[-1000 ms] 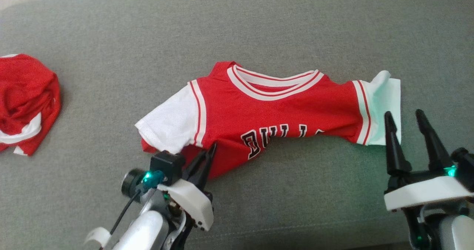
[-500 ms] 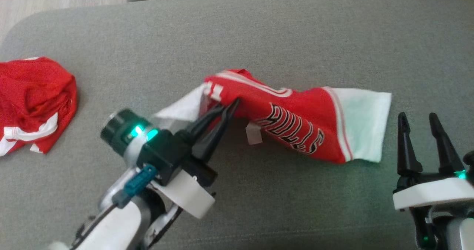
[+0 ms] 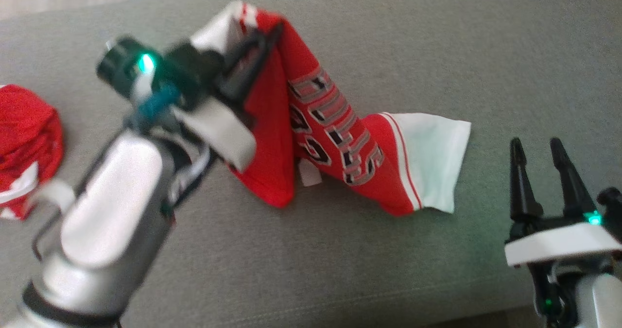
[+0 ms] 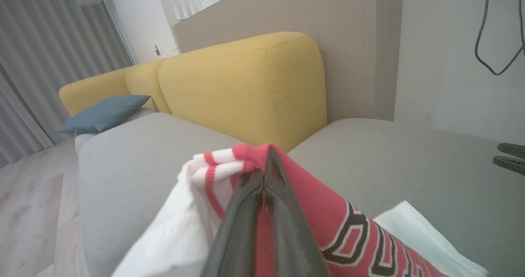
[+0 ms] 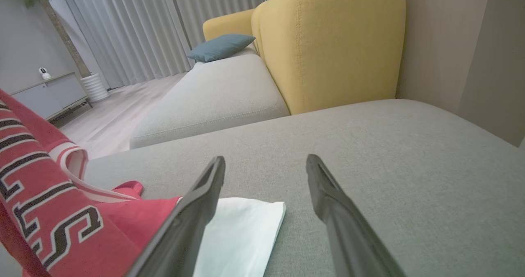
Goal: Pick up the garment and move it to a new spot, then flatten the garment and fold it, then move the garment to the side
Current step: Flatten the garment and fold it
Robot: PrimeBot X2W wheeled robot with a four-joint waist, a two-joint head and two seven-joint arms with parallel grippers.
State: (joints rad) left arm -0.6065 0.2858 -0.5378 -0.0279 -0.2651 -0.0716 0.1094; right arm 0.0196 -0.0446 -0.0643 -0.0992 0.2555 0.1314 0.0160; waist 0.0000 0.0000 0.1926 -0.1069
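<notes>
**Pick-up under way: your garment (image 3: 335,143) is half lifted off the grey seat (image 3: 461,41), with nothing flattened or folded yet.**

Your left arm (image 3: 112,206) reaches forward with its forearm raised above the seat. Your left gripper (image 3: 278,27) is pinched tight on the garment's red shoulder beside one white sleeve. The cloth hangs from its tips and slopes down to its right. The other white sleeve (image 3: 432,158) lies on the seat, just ahead and left of your right gripper (image 3: 534,146). That gripper sits low near the seat's front edge, fingers spread wide and empty. By my judgement you have yet to carry, lay down, flatten, fold and set aside. A second red heap (image 3: 24,138) lies beyond your left arm.
</notes>
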